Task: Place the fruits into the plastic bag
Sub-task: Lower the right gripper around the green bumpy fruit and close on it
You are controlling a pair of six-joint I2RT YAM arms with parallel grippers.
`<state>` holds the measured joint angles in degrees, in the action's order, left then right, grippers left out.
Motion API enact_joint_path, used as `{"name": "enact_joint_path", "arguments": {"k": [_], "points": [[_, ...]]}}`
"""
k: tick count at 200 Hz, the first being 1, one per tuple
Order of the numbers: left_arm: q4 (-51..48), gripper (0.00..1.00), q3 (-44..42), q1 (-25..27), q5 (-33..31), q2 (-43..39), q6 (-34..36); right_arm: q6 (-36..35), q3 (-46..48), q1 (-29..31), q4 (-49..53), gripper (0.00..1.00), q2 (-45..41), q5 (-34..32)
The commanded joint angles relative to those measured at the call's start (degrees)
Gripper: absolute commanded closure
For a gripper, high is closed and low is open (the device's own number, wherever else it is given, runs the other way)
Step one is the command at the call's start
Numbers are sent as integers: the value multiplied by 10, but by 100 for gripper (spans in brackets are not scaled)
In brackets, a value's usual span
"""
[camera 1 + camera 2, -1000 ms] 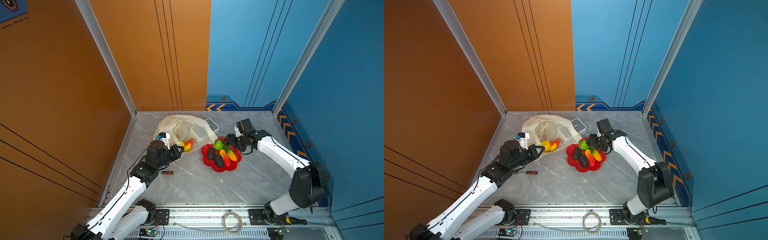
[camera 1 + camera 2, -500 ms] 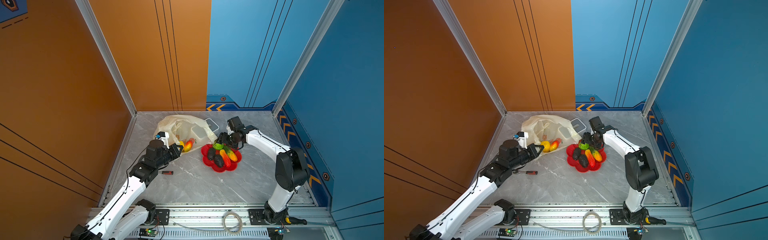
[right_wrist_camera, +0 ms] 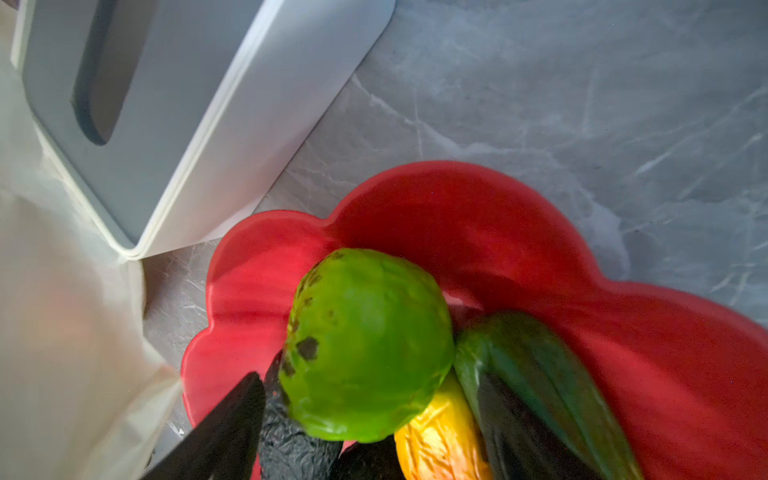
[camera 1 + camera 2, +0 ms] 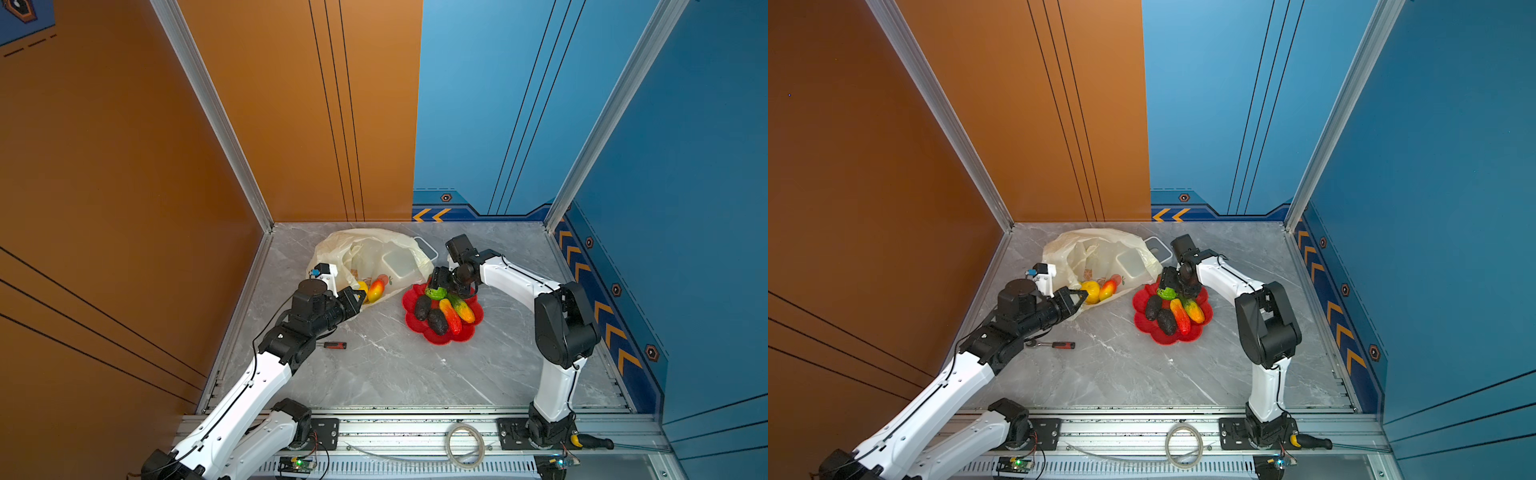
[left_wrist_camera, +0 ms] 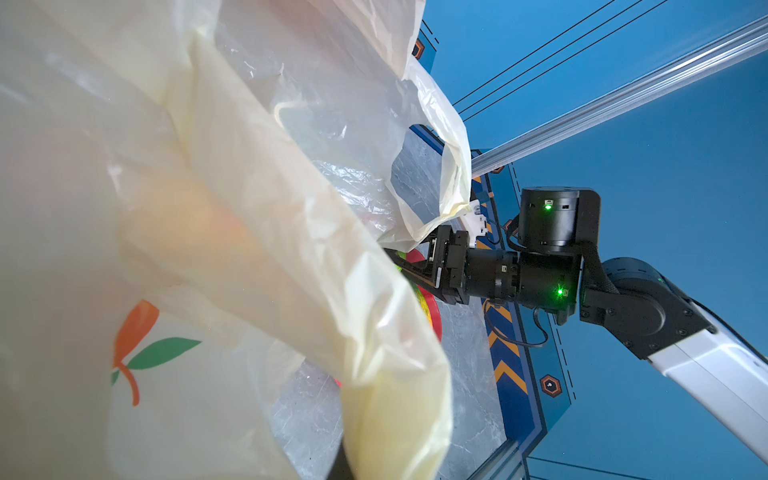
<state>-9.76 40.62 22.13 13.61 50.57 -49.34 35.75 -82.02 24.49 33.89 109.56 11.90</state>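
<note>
The cream plastic bag [image 4: 365, 249] lies at the back with its mouth toward the front. My left gripper [image 4: 356, 296] is shut on the bag's lower edge, and in the left wrist view bag film [image 5: 249, 249] hides its jaws. A yellow fruit [image 4: 1091, 289] and a red-orange fruit [image 4: 1108, 289] lie just inside the mouth. The other fruits sit on a red dish [image 4: 471, 328]: two dark ones [image 4: 422, 307], two oblong ones [image 4: 451, 316] and a green round one [image 3: 365, 345]. My right gripper [image 4: 438, 286] stands open over the dish, its jaws on either side of the green fruit.
A white-grey box [image 3: 166, 124] stands behind the dish, partly under the bag. A red-handled screwdriver [image 4: 334, 345] lies on the marble floor beside my left arm. Orange and blue walls enclose the floor on three sides, and a cable loop [image 4: 463, 446] lies on the front rail.
My right arm has folded in and swung left, bringing its gripper down over the green fruit with the jaws slightly wider. The left arm and bag have not moved.
</note>
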Motion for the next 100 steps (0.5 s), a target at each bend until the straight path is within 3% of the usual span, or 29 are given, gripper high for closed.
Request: {"name": "enact_joint_path", "arguments": {"k": [1, 68, 100], "points": [[1, 100, 10, -5, 10, -8, 6, -13, -24, 5, 0, 20, 19, -23], [2, 100, 11, -5, 10, -8, 4, -17, -48, 10, 5, 20, 50, -36], [1, 100, 10, -6, 10, -10, 4, -18, -49, 13, 5, 29, 53, -38]]}}
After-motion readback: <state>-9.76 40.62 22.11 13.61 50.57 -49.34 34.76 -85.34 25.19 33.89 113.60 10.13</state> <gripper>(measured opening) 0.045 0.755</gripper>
